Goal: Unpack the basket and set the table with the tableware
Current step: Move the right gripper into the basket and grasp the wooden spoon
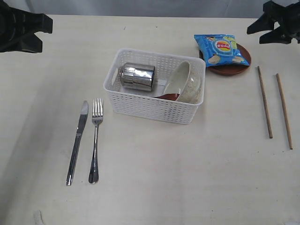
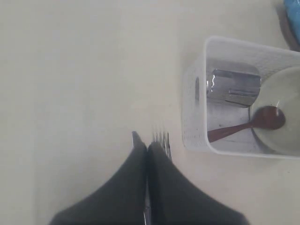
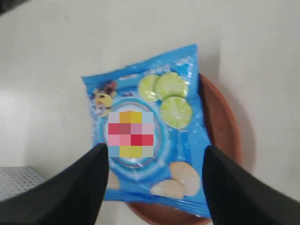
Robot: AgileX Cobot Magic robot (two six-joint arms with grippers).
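Currently the basket [image 1: 154, 107] is sitting near the middle of the surface [image 1: 187, 187], and three pieces of tableware are lying inside it. The steel cup [image 1: 137, 77] is lying on its side at the basket's left end as the exterior view shows it. The off-white bowl [image 1: 187, 82] is leaning tilted against the basket's right end. The dark wooden spoon [image 2: 234, 130] is resting between them, its head lying in the bowl.

Outside the basket, to its left and nearer the camera, the knife [image 1: 77, 140] and fork [image 1: 95, 140] are lying side by side, close but apart. Just beyond the basket's far right corner the brown plate [image 1: 229, 70] is carrying a blue chip bag [image 1: 220, 49]. Well to the basket's right the two chopsticks [image 1: 264, 101] [image 1: 283, 110] are lying roughly parallel, apart from each other.

The left claw [image 2: 147, 146] is hanging over the surface to the left of the basket with its fingers pressed together, gripping nothing. The right claw [image 3: 154, 149] is standing wide, its fingers framing the chip bag from above and holding nothing.
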